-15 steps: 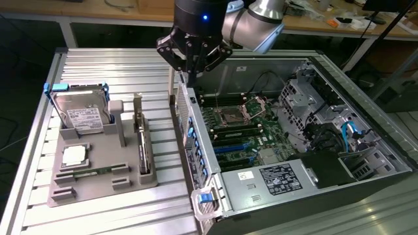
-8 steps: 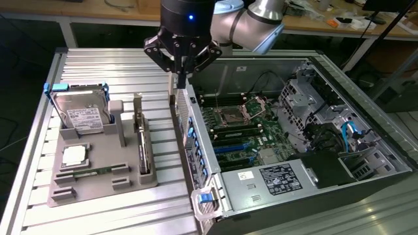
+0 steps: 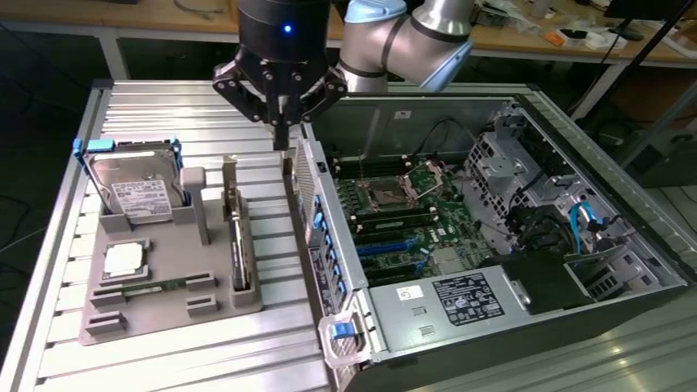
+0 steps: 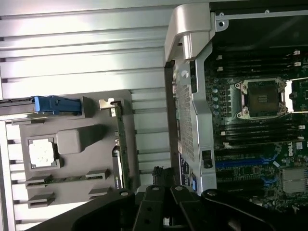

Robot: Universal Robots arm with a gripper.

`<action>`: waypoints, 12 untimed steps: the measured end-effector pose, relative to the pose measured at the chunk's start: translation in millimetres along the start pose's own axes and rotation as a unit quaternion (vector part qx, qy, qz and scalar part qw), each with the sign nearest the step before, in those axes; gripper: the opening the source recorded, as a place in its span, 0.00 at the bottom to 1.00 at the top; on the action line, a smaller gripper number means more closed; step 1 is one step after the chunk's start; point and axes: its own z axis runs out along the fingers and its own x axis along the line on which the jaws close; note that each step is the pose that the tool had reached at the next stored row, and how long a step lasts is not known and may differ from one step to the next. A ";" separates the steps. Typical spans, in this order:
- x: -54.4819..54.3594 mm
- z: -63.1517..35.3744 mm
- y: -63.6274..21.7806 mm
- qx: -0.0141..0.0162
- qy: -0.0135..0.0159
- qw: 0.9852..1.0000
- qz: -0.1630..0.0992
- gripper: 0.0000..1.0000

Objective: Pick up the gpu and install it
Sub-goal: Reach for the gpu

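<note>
Nearest on the tabletop [image 3: 163, 363], the grey holder [image 3: 163, 327] carried the memory stick [image 3: 153, 286] and the processor [image 3: 123, 260]; we judged that a low sweep could knock either loose. Behind them the gpu [image 3: 237, 245] stood on edge in the slot at the holder's side toward the exterior view's right, ungrasped, just beside the rear wall of the open computer case [image 3: 326, 253]. A slanted approach there could catch that wall, or clip the hard drive [image 3: 136, 192] upright at the holder's far corner. Farthest, the gripper [image 3: 281, 135] hung above the gap between the gpu and the case wall, its fingers pressed together and holding nothing. Shut like that, we reckoned, a descent over the gpu would drive the tips onto the card's thin edge instead of around it, and so bend or tip it.
</note>
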 end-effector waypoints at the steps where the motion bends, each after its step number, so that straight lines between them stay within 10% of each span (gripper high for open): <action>1: 3.0 0.0 -0.5 0.000 0.000 1.000 0.000 0.11; 12: 36.9 -0.4 -5.5 0.000 0.000 1.000 0.000 0.11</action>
